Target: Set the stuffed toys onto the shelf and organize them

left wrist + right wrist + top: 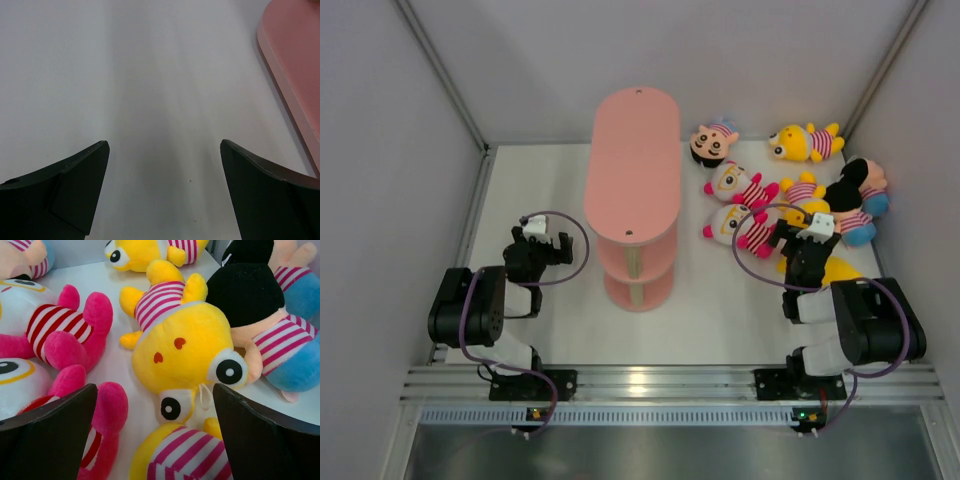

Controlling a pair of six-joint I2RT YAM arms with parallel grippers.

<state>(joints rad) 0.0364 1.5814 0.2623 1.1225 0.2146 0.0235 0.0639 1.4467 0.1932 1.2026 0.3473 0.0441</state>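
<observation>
The salmon-pink shelf [632,150] stands mid-table, and its edge shows in the left wrist view [295,60]. The stuffed toys lie to its right: a black-haired doll [712,142], a yellow bear [807,141], two white-faced pink-limbed dolls [740,185] [740,228], a yellow toy [803,190] and a mouse-eared doll [855,185]. My right gripper [796,238] is open just above the pile, its jaws either side of a yellow toy's head [182,340] and another striped yellow toy [185,455], touching neither. My left gripper [164,144] is open and empty over bare table, left of the shelf.
White walls with metal corner posts close in the table on three sides. A blue-bodied doll [858,228] lies near the right wall. Part of a yellow toy [840,270] shows beside my right arm. Purple cables loop from both wrists.
</observation>
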